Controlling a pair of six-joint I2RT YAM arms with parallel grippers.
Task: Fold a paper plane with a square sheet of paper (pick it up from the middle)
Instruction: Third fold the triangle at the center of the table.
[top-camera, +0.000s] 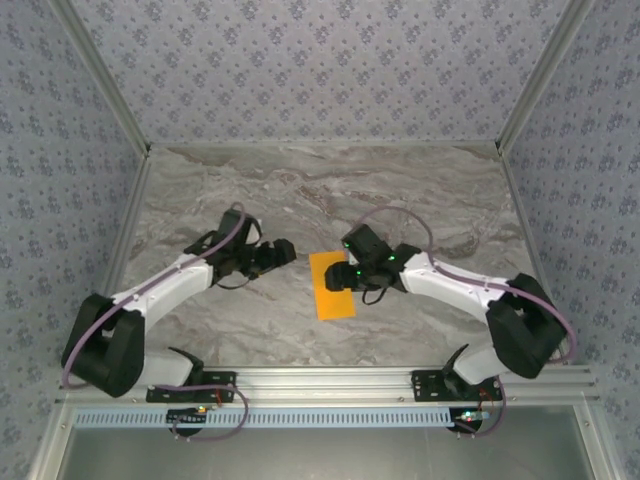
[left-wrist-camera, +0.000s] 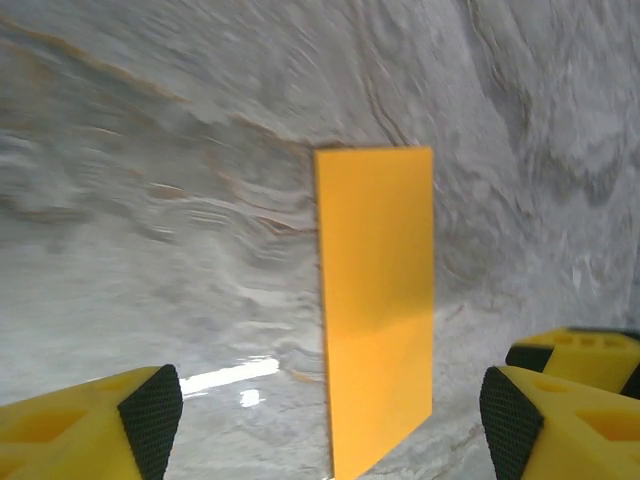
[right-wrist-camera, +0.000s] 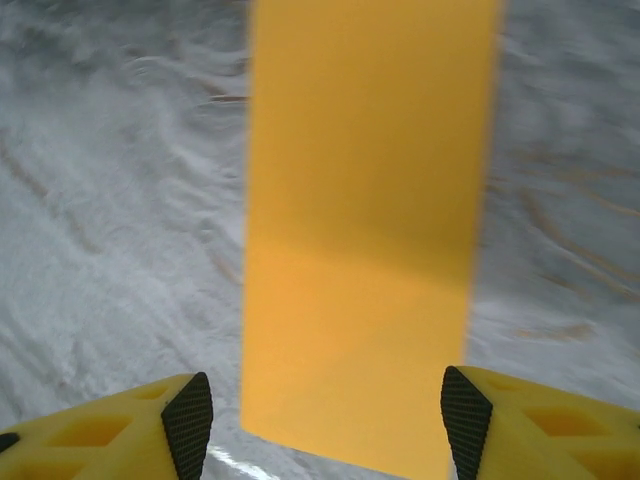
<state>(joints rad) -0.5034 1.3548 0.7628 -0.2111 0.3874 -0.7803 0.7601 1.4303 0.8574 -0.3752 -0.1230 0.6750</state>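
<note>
Both sides are seen empty-handed: the right fingers (right-wrist-camera: 188, 425) are spread wide, flanking the lower end of the square sheet of paper (right-wrist-camera: 365, 230), and the left fingers (left-wrist-camera: 150, 415) are spread wide short of it. The sheet lies flat on the table (top-camera: 300, 180), mid-frame in the top view. If pinched carelessly, it could be pushed along or crumpled — no edge is raised.
</note>
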